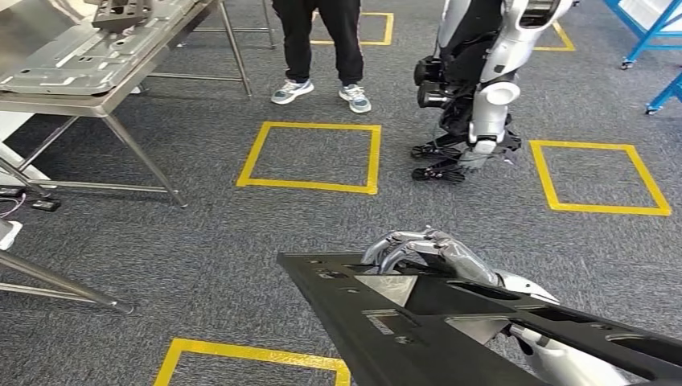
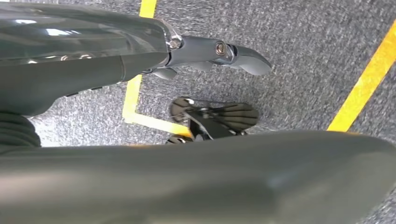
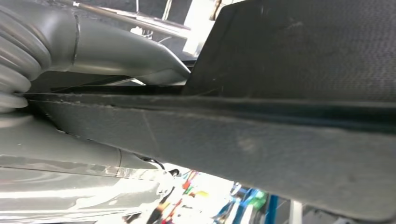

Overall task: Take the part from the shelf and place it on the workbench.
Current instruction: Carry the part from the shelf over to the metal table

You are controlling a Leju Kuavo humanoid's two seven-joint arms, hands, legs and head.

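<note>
Part [image 1: 418, 322], a long black panel, rides well above the carpet in the right hand's [image 1: 426, 249] curled grasp, left hand [image 2: 219, 51] hanging slack and free, and its overhanging end could clip the workbench [image 1: 80, 80] leg.

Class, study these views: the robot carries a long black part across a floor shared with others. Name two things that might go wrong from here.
1. The black part sticks out well beyond the right hand that grips it; it may tilt or slip.
2. A person and another robot stand ahead near the workbench; a swinging end might strike them.
</note>
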